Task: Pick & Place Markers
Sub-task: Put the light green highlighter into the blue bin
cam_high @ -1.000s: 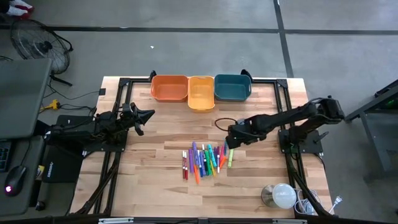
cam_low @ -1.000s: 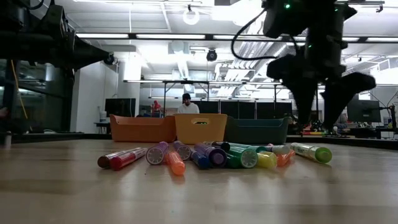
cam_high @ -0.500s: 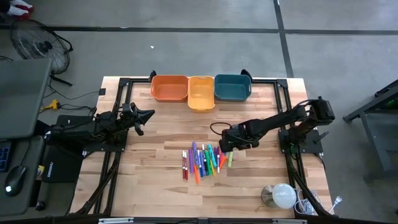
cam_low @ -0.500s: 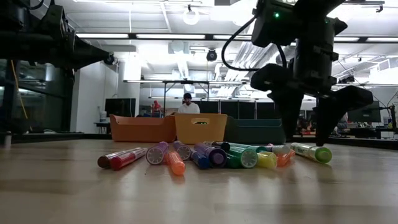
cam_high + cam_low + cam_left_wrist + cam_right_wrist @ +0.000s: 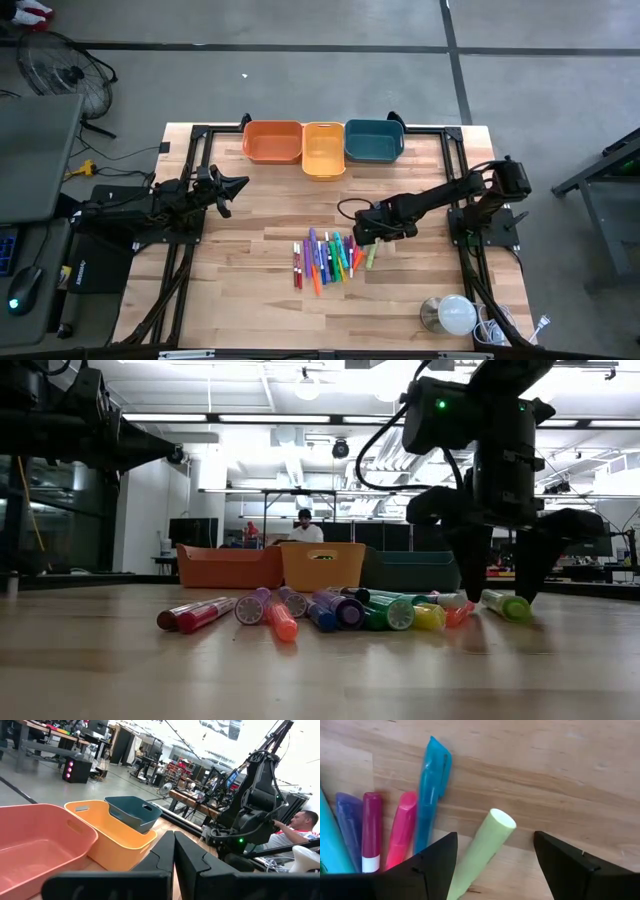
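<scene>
Right tool (image 5: 369,243) now lower and further toward frame centre than a second ago, down at the right end of the markers (image 5: 330,257). Fingers (image 5: 427,862) spread wide, straddling the yellow-green marker (image 5: 482,847) with bare wood on both sides of it; nothing pinched yet. Likely set up for closing on that outermost pen, so first pick looks imminent rather than done.

Markers lying in a loose fan at lower centre of the high view, on the counter (image 5: 250,290), all outside the bins. Blue marker (image 5: 432,790) and pink marker (image 5: 402,827) just beside the yellow-green one on one flank: tight there, risk of nudging neighbours. Open wood on the other flank.

Orange bin (image 5: 272,141), yellow bin (image 5: 323,149) and teal bin (image 5: 373,140) in a row at upper centre, well apart from the pens, with clear counter between for carrying.

Left tool (image 5: 237,183) pressed together, parked at left of frame, well away.
</scene>
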Controlling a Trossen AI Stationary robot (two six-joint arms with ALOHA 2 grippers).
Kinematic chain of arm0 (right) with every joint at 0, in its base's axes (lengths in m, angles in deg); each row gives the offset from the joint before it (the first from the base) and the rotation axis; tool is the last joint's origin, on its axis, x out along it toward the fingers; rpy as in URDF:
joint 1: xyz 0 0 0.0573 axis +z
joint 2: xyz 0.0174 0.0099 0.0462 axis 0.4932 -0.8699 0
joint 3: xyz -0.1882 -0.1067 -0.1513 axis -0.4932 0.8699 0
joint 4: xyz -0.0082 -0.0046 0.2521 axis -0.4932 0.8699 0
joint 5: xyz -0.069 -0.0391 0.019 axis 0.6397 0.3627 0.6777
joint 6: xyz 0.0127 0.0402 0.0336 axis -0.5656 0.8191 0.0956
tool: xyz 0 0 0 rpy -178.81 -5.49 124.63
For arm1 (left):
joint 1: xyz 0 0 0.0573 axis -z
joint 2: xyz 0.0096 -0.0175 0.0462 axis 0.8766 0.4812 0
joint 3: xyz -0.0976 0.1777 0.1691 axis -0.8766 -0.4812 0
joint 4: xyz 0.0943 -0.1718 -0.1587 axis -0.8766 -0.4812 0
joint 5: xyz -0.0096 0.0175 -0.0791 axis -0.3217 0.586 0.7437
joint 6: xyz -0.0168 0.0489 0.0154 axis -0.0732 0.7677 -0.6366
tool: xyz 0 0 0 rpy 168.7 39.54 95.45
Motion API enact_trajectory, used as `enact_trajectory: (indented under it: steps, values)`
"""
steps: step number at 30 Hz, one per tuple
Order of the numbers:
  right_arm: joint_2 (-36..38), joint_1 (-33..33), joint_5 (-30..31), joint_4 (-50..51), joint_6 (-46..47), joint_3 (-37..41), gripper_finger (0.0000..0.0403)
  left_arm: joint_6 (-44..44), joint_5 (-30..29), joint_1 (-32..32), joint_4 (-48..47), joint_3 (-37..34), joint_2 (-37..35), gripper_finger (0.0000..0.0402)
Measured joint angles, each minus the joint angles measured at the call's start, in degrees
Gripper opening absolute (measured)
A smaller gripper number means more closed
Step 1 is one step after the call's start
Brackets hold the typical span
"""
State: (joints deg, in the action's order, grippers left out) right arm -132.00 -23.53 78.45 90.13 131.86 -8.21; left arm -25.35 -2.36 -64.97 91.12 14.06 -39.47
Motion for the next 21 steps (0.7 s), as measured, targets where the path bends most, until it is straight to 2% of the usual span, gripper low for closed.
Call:
enact_trajectory:
  steps: [14, 21]
  values:
    - [-0.1, 2.3, -2.9, 4.2, 2.7, 0.0, 0.0251, 0.0, 0.0, 0.0, 0.0, 0.0, 0.0, 0.0003]
    - [-0.2, 3.8, -4.1, 4.1, 5.7, 0.1, 0.0211, 0.0, 0.0, 0.0, 0.0, 0.0, 0.0, 0.0003]
